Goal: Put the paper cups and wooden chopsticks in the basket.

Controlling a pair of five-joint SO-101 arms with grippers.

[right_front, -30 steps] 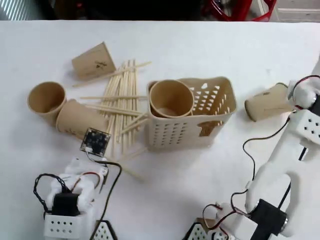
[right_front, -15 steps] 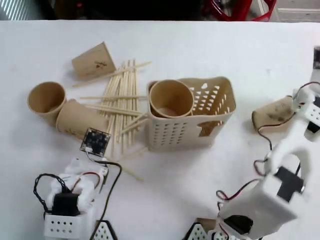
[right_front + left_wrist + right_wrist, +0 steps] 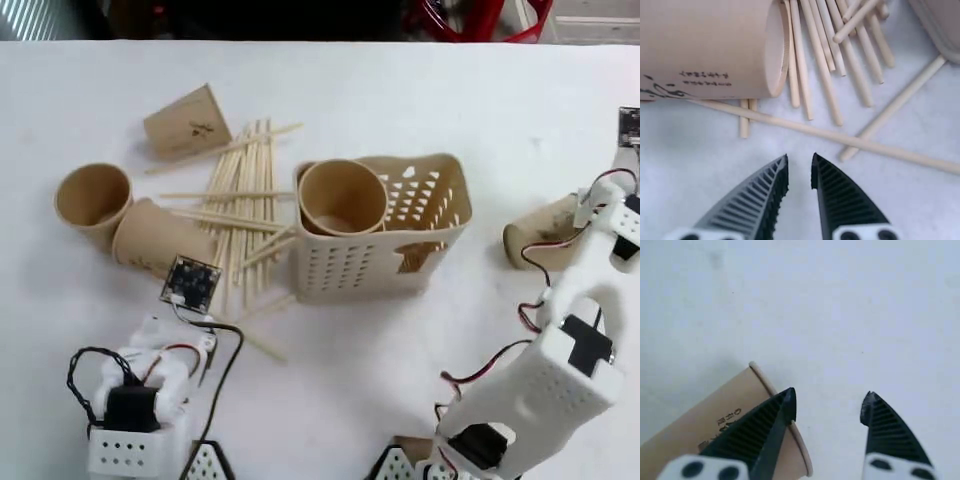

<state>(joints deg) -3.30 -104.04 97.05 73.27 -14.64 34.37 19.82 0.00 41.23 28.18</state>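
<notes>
Right pincer (image 3: 829, 399) is edging away from the basket (image 3: 440, 215), gaping empty over the rim of the tipped paper cup (image 3: 705, 430); light, crushable thing, probably wanting gentle rim pinching.

Right cup (image 3: 540, 238) slightly farther right

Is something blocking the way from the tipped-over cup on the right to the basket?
Nothing visible. Bare table lies between that cup and the basket. Another cup sits inside the basket.
</notes>
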